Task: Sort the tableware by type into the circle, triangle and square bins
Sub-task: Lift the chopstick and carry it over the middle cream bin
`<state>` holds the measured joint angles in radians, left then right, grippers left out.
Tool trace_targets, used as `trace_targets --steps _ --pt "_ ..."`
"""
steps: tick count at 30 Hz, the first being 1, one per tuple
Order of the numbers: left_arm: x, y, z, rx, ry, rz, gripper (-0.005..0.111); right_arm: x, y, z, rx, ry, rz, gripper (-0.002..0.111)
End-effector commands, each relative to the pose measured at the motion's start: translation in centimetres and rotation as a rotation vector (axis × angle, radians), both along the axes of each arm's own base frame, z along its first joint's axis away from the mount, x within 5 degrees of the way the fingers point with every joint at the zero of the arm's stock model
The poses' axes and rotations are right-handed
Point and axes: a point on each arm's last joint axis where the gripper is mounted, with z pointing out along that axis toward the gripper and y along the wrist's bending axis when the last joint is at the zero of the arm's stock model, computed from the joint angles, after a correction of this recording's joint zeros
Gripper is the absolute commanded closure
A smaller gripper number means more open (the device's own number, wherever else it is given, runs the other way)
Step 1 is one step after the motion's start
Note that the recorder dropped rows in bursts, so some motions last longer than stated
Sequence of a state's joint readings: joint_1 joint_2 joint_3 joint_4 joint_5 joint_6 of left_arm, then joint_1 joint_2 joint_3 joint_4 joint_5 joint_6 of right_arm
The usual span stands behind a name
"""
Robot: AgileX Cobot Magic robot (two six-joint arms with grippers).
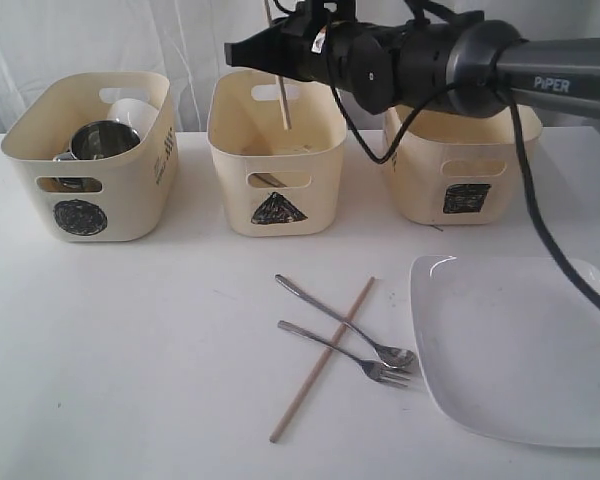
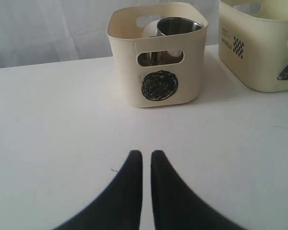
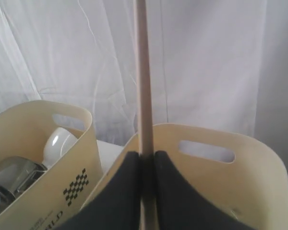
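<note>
My right gripper [image 1: 248,50] hangs over the triangle bin [image 1: 277,150], shut on a wooden chopstick [image 1: 280,100] held upright, its lower end inside the bin. The right wrist view shows that chopstick [image 3: 143,72] pinched between the fingers of the gripper [image 3: 146,155]. A second chopstick [image 1: 323,358], a spoon [image 1: 345,320] and a fork [image 1: 345,352] lie crossed on the table. The white plate [image 1: 520,345] lies at the front right. The circle bin [image 1: 90,150] holds a steel mug [image 1: 100,140] and a white bowl [image 1: 132,110]. My left gripper [image 2: 146,154] is shut and holds nothing, well above the table. The knife is hidden.
The square bin [image 1: 460,170] stands at the right under the right arm's forearm. A white curtain backs the table. The left wrist view shows the circle bin [image 2: 158,96] ahead of the fingers and the triangle bin [image 2: 264,43] beside it.
</note>
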<state>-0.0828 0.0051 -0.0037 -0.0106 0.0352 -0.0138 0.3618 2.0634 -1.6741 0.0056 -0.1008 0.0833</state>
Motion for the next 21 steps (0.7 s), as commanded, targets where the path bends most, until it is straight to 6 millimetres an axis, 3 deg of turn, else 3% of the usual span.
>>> trace_targets --steps 1,4,10,14,18,21 --pt "0.0 0.0 -0.1 -0.017 -0.005 0.0 0.093 0.6 0.1 -0.8 -0.019 0.052 -0.003 0.107" --pt "0.0 0.0 -0.1 -0.017 -0.005 0.0 0.093 0.7 0.0 -0.7 -0.015 0.06 -0.006 0.097" --pt "0.0 0.0 -0.1 -0.017 -0.005 0.0 0.093 0.6 0.0 -0.8 -0.015 0.082 -0.007 0.063" --pt "0.0 0.0 -0.1 -0.017 -0.005 0.0 0.093 -0.3 -0.3 0.0 -0.036 0.177 -0.006 0.062" --pt "0.0 0.0 -0.1 -0.017 -0.005 0.0 0.093 -3.4 -0.8 2.2 -0.081 0.315 0.012 0.062" --pt "0.0 0.0 -0.1 -0.017 -0.005 0.0 0.093 -8.2 -2.0 2.6 -0.12 0.412 0.027 0.062"
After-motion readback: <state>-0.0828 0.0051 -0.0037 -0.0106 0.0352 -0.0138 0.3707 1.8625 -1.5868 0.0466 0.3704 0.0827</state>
